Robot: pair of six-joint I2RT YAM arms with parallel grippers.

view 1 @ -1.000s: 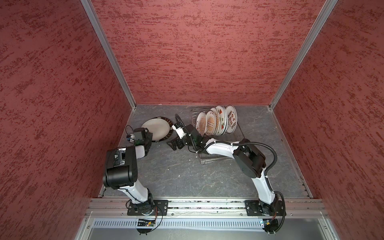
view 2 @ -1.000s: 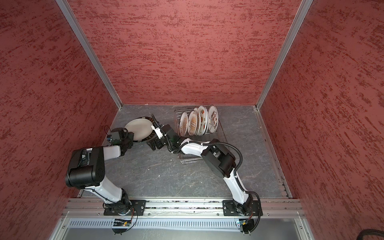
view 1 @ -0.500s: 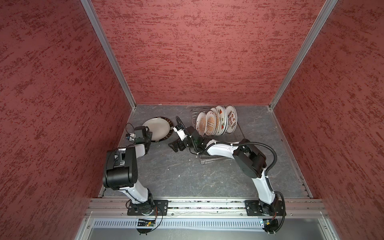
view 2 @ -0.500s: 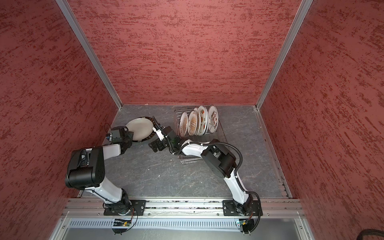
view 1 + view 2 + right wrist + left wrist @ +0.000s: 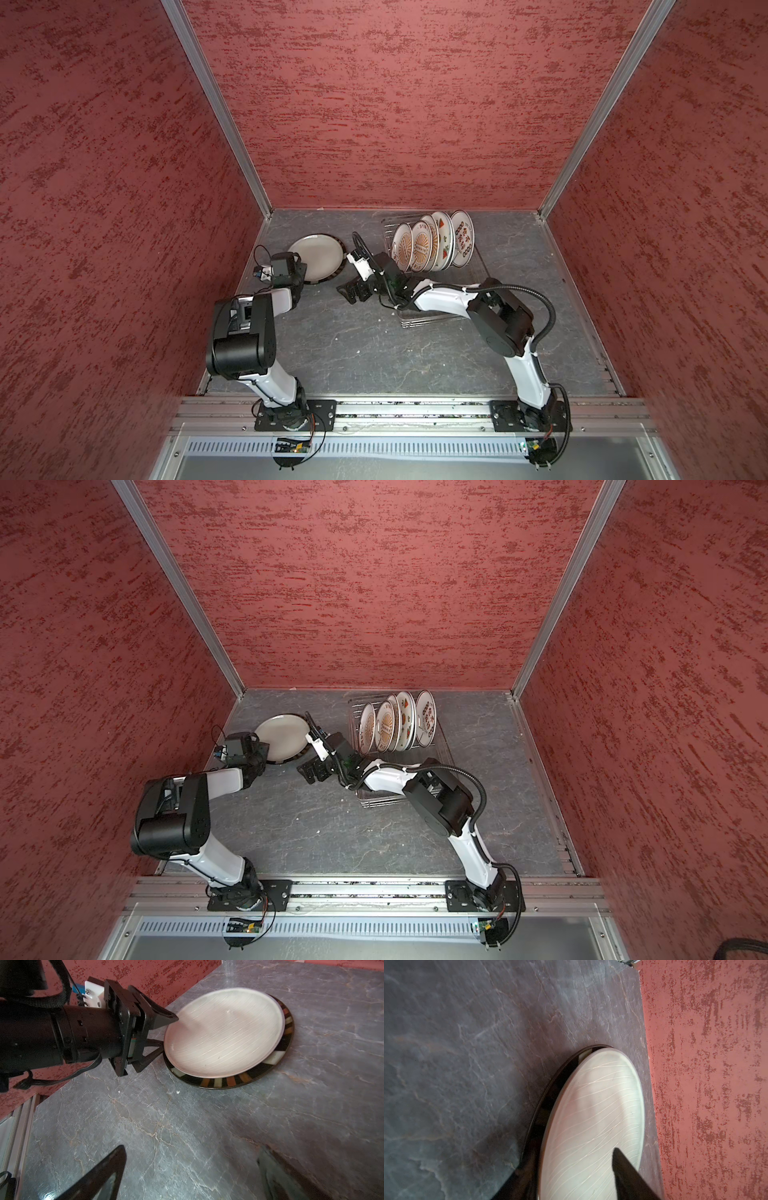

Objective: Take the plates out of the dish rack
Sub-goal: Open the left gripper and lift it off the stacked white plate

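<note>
When seen from above in both top views, five plates [image 5: 432, 245] standing in the dish rack [image 5: 424, 322], back right on the table [image 5: 353, 353], out of sight for both wrist cameras. Only in the right wrist view, clear to see: left gripper [image 5: 168, 1034] loose, jaws apart above and below the edge of a white plate [image 5: 224, 1030] resting on a striped plate [image 5: 239, 1081]. Right gripper [image 5: 191, 1178] wide apart, holding nothing.

The grey, stone-veined tabletop [image 5: 353, 345] carries a silver wire dish rack [image 5: 419, 322] on its far side, right of centre. Well apart, near the far left corner, a dark striped-rim plate [image 5: 228, 1081] lies flat. Small white specks [image 5: 177, 1091] lie on the bare surface near that plate.
</note>
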